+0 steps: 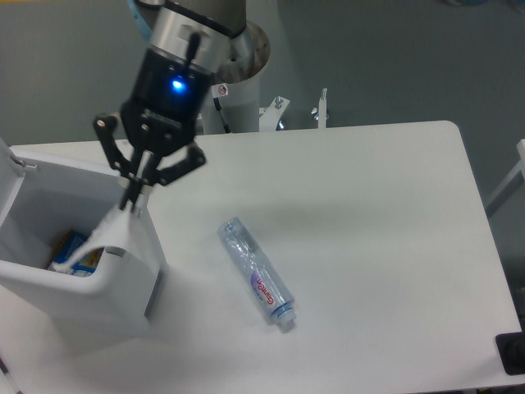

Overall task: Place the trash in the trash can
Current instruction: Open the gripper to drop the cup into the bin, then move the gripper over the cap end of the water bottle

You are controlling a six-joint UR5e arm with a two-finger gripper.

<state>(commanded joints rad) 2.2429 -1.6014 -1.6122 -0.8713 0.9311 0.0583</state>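
Note:
A clear plastic water bottle (257,273) with a red-and-white label lies on its side on the white table, cap end toward the front right. My gripper (130,203) is shut on a limp, translucent white piece of plastic trash (100,236). That piece hangs from the fingertips over the right rim of the white trash can (78,300) and dips into its opening. The can stands at the table's left edge, with its lid hinged open at the far left. The bottle lies well to the right of the gripper, untouched.
A blue-and-yellow package (72,249) lies at the bottom of the can. The robot's base column (238,90) stands behind the table's back edge, with metal brackets (320,111) beside it. A dark object (512,353) sits at the front right corner.

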